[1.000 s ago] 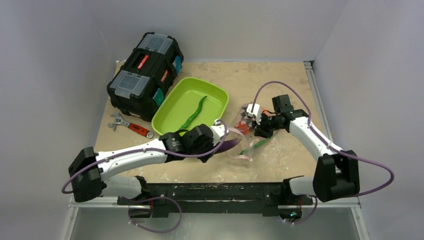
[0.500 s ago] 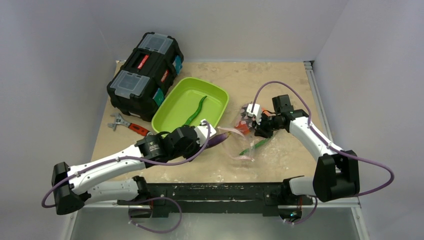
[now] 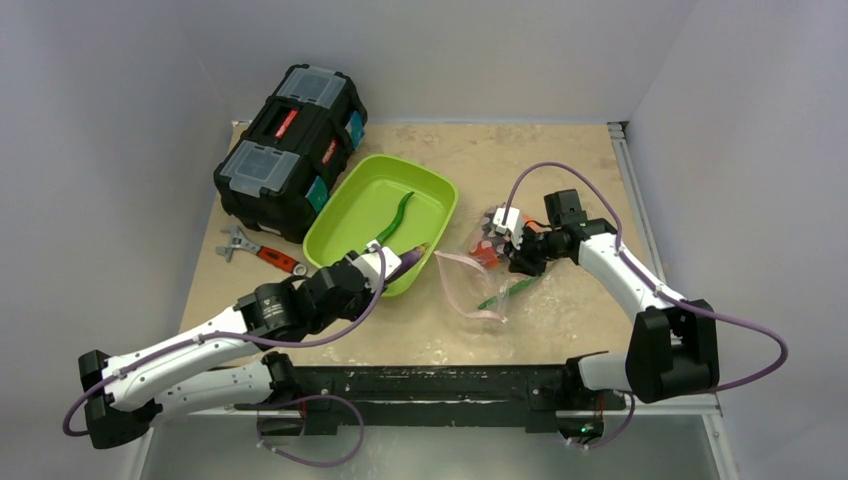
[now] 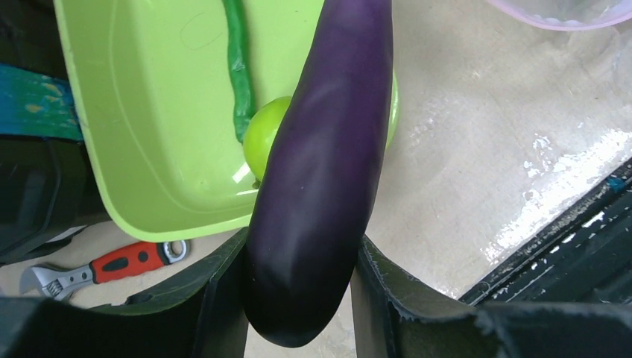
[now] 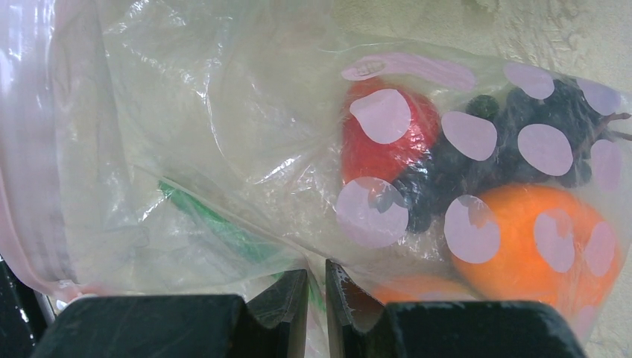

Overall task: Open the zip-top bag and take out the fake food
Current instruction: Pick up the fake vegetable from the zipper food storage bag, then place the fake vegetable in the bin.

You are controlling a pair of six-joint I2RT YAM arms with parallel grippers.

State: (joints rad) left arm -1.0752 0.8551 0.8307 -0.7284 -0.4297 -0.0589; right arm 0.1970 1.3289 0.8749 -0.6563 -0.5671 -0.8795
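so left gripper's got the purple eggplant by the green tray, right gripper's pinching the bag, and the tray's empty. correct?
Not quite: the tray isn't empty. The left wrist view shows a long green pod and a lime-green ball in it. The rest stands: left gripper holds the purple eggplant by the tray, right gripper pinches the bag.

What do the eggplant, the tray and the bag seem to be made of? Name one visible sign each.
Eggplant: probably plastic, glossy; pale sheen runs along its purple skin.
Tray: seemingly moulded plastic, smooth, uniform lime green with rounded rim.
Bag: thin clear plastic film; creased, contents show through.
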